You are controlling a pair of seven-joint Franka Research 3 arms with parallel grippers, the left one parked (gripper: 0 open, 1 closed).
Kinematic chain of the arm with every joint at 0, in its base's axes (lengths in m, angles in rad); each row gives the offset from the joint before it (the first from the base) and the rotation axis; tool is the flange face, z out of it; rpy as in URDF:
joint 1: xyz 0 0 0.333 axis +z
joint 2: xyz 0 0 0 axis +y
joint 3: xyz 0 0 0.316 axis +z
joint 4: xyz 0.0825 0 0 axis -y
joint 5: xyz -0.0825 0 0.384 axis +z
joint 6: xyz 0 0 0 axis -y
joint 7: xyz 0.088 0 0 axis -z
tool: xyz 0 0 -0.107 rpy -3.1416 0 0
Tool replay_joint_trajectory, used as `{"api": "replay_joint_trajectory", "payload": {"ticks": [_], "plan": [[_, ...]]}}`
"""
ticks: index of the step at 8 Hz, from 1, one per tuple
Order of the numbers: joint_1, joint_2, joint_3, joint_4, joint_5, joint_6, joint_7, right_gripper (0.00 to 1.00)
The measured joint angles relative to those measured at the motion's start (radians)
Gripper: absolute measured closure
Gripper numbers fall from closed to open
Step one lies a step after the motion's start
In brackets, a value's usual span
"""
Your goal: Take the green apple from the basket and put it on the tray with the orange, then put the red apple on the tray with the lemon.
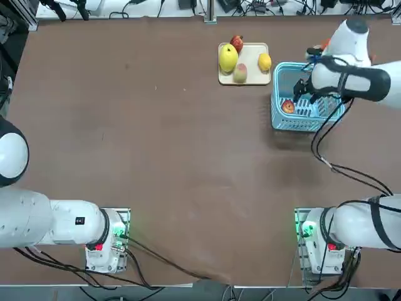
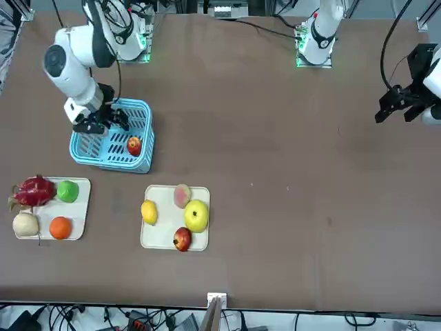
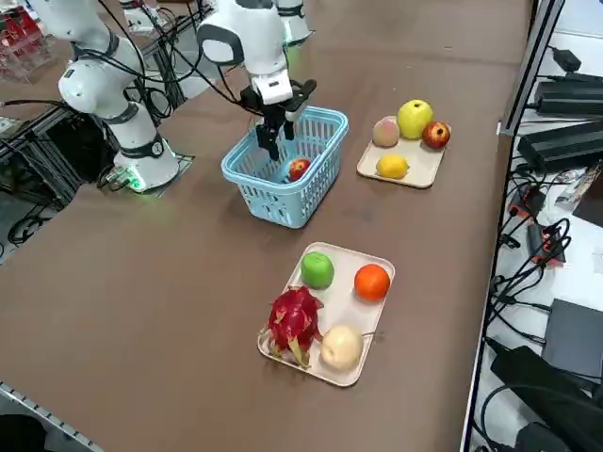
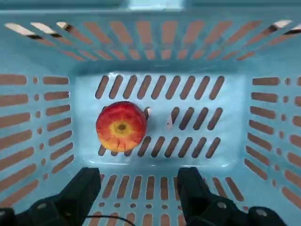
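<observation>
Overhead, only partly visible: the right gripper (image 1: pixel 305 89), masked by its own white wrist above the basket (image 1: pixel 279 119). Fingers (image 4: pixel 77 190) spread wide apart in the wrist view, holding nothing, hanging over the basket's open top. Red apple (image 4: pixel 121 126) lying on the basket floor, clear of the fingers, yellowish patch around the stem end turned up. From above, seen only as a red spot at the 9 o'clock side of the basket, half screened by the slatted wall.

Tray with the orange (image 3: pixel 372 258) mostly hidden behind the right arm in the overhead view, a bit of orange peeking out; seen clearly only from the front and the right side. On it in the side view: green apple (image 3: pixel 317 269) at 10 o'clock, orange (image 3: pixel 372 281) at 2 o'clock, spiky magenta fruit (image 3: pixel 295 319) at 8 o'clock, pale round fruit (image 3: pixel 341 347) at 5 o'clock.

Tray with the lemon (image 1: pixel 250 66) at 10 o'clock from the basket in the overhead view, carrying the lemon (image 1: pixel 264 61), a big yellow-green fruit (image 1: pixel 228 58), a pinkish fruit (image 1: pixel 240 73) and a dark red apple (image 1: pixel 236 42).

No readable writing anywhere; possibly a pale label strip on the basket rim (image 4: pixel 155 4), cropped by the frame edge in the wrist view and too little of it shown to tell. All resting on the brown table (image 1: pixel 138 138).
</observation>
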Motion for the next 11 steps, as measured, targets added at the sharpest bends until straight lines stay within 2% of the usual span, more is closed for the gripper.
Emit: {"api": "replay_joint_trajectory", "payload": {"ticks": [4,8,11], "plan": [[0.013,0.101,0.000,-0.002,0.007,0.118,0.016,0.00],[0.014,0.137,-0.001,0.013,0.014,0.135,0.273,0.00],[0.014,0.158,-0.001,0.015,0.014,0.164,0.350,0.00]]}}
